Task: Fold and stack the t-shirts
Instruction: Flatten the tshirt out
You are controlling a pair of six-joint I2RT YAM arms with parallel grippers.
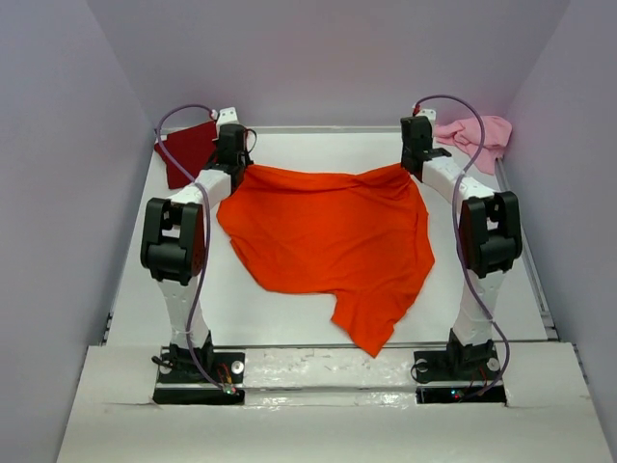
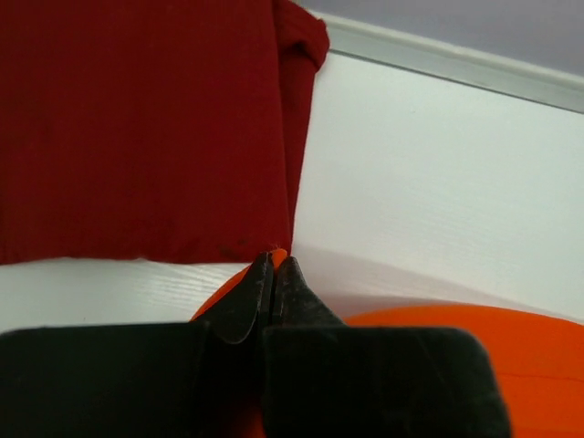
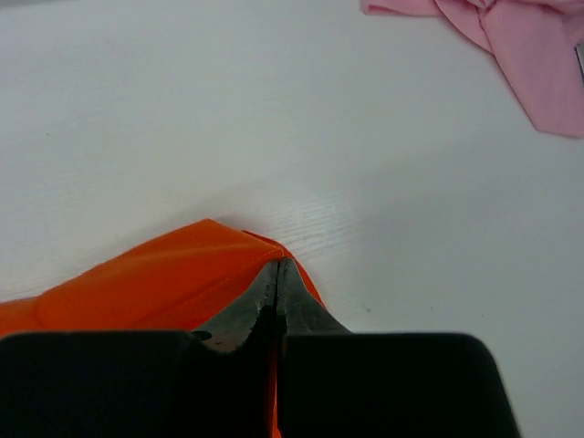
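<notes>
Your left fingers (image 1: 234, 166) are pressed fully together on the far-left corner of the orange t-shirt (image 1: 333, 241). In the left wrist view a small tip of orange cloth shows right at the closed tips (image 2: 274, 272). Your right fingers (image 1: 415, 162) are pinched shut in the same way on the far-right corner, where the cloth rises in a fold up to the tips (image 3: 276, 278). Between the two grips the shirt's far edge dips slightly in the middle. The rest of the shirt spreads across the middle of the white desk (image 1: 289, 313), unfolded and somewhat rumpled. One pointed flap reaches toward the near edge, right of centre. The dark red t-shirt (image 1: 188, 149) lies flat in the far-left corner of the desk, just beyond your left fingers; its near hem runs straight across the left wrist view, and it does not touch the orange one. The pale pink t-shirt (image 1: 477, 135) sits bunched in the far-right corner, near your right fingers but apart from them, with bare desk between it and the orange cloth.
</notes>
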